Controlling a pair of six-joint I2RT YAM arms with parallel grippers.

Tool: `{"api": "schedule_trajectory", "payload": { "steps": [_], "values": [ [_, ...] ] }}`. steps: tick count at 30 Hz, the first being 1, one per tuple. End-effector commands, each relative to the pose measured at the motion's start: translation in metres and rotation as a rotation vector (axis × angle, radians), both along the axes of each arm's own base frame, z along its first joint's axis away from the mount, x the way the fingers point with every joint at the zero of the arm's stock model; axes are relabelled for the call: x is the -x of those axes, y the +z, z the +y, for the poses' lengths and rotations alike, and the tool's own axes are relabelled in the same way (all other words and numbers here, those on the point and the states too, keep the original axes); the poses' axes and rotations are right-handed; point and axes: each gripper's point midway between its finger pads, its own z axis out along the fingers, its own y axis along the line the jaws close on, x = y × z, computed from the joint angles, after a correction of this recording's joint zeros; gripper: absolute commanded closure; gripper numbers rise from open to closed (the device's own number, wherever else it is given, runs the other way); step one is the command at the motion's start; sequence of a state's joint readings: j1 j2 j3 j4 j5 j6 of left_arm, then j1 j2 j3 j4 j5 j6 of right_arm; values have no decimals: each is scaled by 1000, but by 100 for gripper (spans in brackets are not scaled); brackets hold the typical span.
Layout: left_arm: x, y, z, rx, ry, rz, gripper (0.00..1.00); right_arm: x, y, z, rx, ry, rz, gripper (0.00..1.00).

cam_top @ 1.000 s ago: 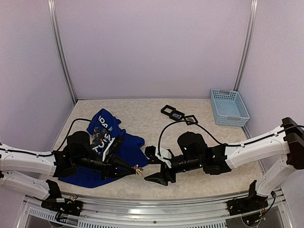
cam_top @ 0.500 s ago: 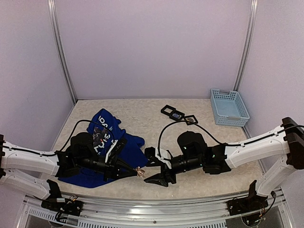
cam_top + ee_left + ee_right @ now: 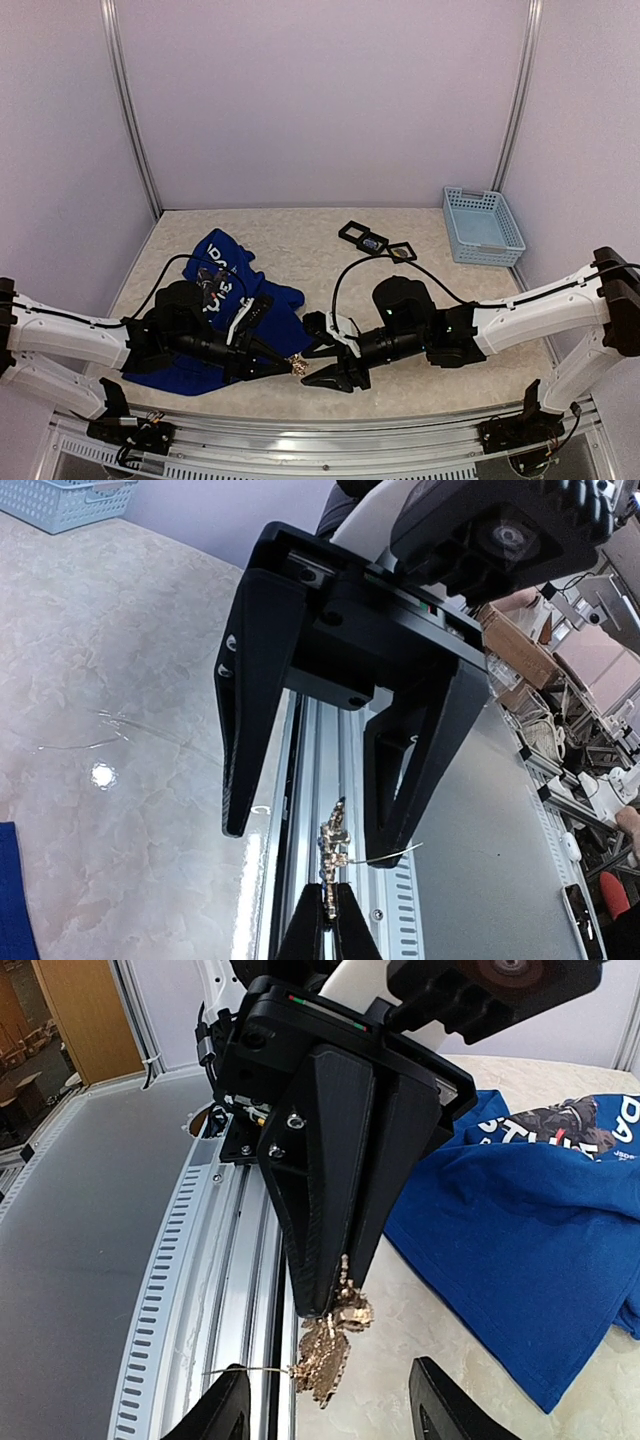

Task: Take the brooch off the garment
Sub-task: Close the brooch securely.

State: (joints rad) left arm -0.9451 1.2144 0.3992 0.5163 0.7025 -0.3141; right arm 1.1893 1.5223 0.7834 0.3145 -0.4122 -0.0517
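The brooch (image 3: 297, 366), a small gold leaf-shaped piece with a thin pin wire sticking out sideways, is clear of the garment and held over the table near the front edge. My left gripper (image 3: 288, 365) is shut on the brooch's (image 3: 333, 850) upper end. The right gripper (image 3: 318, 364) is open, one finger on each side of the brooch (image 3: 330, 1350), not touching it. The garment (image 3: 280, 308), a royal-blue T-shirt with white lettering, lies crumpled under the left arm; its edge (image 3: 520, 1230) shows in the right wrist view.
A light blue basket (image 3: 483, 224) stands at the back right. Black square frames (image 3: 375, 240) lie at the middle back. A slotted aluminium rail (image 3: 300, 440) runs along the table's front edge, just below both grippers.
The right gripper's jaws have narrowed around the brooch. The left gripper has carried the brooch slightly right and nearer the front edge.
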Motion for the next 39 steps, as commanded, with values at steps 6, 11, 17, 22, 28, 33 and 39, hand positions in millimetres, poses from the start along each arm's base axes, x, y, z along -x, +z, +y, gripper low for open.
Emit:
{"api": "schedule_trajectory", "payload": {
  "steps": [6, 11, 17, 22, 28, 33, 39],
  "values": [
    [4, 8, -8, 15, -27, -26, 100, 5, 3, 6, -15, 17, 19, 56],
    [5, 9, -8, 17, -30, -28, 100, 4, 2, 6, -15, 10, 18, 61],
    [6, 8, -9, 17, -33, -28, 100, 0, 1, 7, -15, -9, 19, 65],
    [6, 7, -10, 13, -36, -29, 100, -1, 1, 7, -16, -15, 21, 68],
    [9, 6, -12, 8, -49, -26, 100, -1, -1, 8, -11, -16, 25, 70],
    [13, 6, -11, 13, -75, -35, 100, 5, 1, 8, -15, 14, 36, 67],
    [8, 12, -5, 44, -41, -44, 100, 10, 18, 1, -68, 27, 28, 55]
  ]
}}
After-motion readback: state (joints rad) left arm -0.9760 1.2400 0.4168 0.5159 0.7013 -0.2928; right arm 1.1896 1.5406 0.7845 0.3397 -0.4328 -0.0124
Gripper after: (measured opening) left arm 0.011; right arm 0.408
